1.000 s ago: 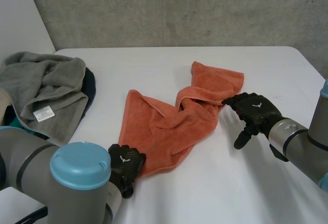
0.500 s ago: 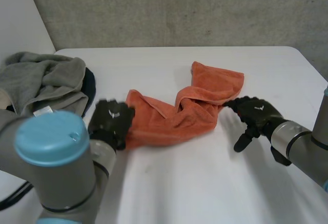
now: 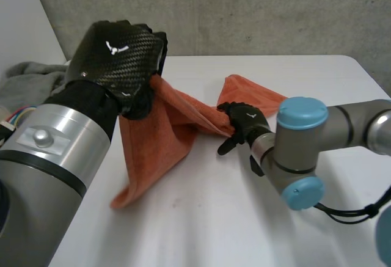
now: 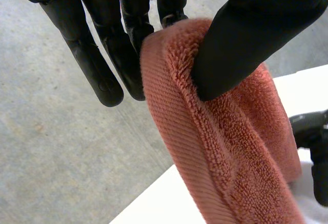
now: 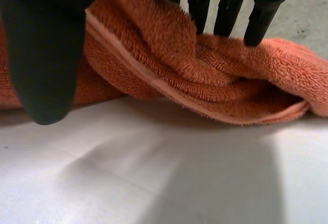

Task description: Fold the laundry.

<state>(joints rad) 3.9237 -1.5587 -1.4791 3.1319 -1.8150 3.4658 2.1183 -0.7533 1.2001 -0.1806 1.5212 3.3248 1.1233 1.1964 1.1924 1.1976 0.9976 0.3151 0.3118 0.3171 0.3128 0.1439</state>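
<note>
Soft, limp and light, the towel [image 3: 165,120] hung from the left hand [image 3: 116,50], which pinched its hem between thumb and fingers, and trailed onto the table [image 3: 201,218], where the right hand [image 3: 246,118] pressed straight fingers [image 5: 199,3] on its bunched middle; the hem seemed the surest hold.

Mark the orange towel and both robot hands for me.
orange towel [image 3: 168,123]: head view, on the stretch between the hands.
left robot hand [image 3: 116,53]: head view, on the back of the hand.
right robot hand [image 3: 245,119]: head view, on the back of the hand.
</note>
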